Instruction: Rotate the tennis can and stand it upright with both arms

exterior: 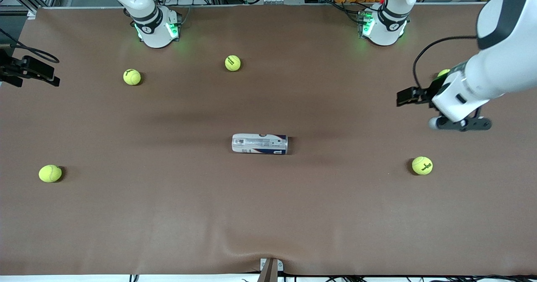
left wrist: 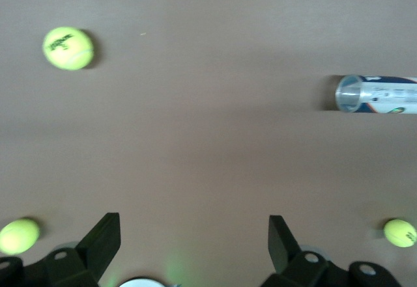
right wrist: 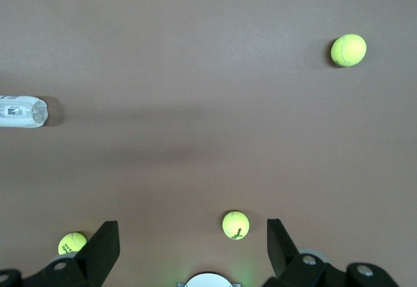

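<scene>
Start of task, by the look of it: nothing grasped, nothing touched. Tennis can (exterior: 259, 143) on its side at mid-frame of the front view, long axis running from one arm's end of the brown table (exterior: 268, 231) toward the other's, well apart from both grippers. Left gripper (left wrist: 193, 238) up over the table toward the left arm's end, at mid-height of the front frame's edge, fingers spread wide with only bare table between them. Right gripper (right wrist: 193, 238) likewise spread wide and empty, over the right arm's end. Scattered about, well apart from the can: tennis balls (exterior: 132, 77), two in the upper part of the front frame, two in the lower part, a fifth half hidden under the left arm. Next move, as a judgement: bringing both grippers inward and down to the can's two ends, one to steady or pivot, the other to tip it upright; calls for care, since a smooth round tube probably rolls at a sideways nudge. Front view alone gives the whole layout and the can's full length. Left wrist view alone shows the can's clear, rimmed end in the right part of its frame, a bit above mid-height; right wrist view catches only the other end, cropped at the frame's edge, at mid-height.
</scene>
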You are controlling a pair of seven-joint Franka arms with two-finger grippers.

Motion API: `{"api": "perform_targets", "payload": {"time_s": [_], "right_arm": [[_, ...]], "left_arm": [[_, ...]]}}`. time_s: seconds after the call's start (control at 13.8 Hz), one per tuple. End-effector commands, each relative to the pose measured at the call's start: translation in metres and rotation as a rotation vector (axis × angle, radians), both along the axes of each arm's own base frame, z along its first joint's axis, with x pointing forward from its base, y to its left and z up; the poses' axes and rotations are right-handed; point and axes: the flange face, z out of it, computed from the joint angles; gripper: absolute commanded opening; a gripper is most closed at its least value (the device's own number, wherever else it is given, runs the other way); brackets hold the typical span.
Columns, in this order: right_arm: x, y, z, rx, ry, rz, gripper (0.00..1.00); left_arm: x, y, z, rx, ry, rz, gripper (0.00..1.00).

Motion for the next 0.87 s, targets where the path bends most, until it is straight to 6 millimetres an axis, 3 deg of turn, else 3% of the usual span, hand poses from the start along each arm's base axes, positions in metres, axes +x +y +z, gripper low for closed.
{"api": "perform_targets", "payload": {"time_s": [0.0,0.15,0.58,0.8], "right_arm": [[-0.002,-0.004,0.018,0.023,-0.019,-0.028,1.0],[-0.002,-0.004,0.021,0.021,-0.024,-0.027,1.0],[-0.005,-0.005,0.03,0.02,-0.028,-0.032,1.0],[-0.006,-0.005,0.04,0.012,-0.048,-0.059,1.0]], "left_arm": [[0.018,-0.023,-0.016,-0.054,-0.018,-0.015,1.0],[0.024,-0.043,-0.037,-0.113,0.0,-0.012,1.0],[0.055,-0.064,-0.116,-0.358,0.105,0.089,1.0],[0.065,-0.095,-0.148,-0.455,0.083,0.149,1.0]]}}
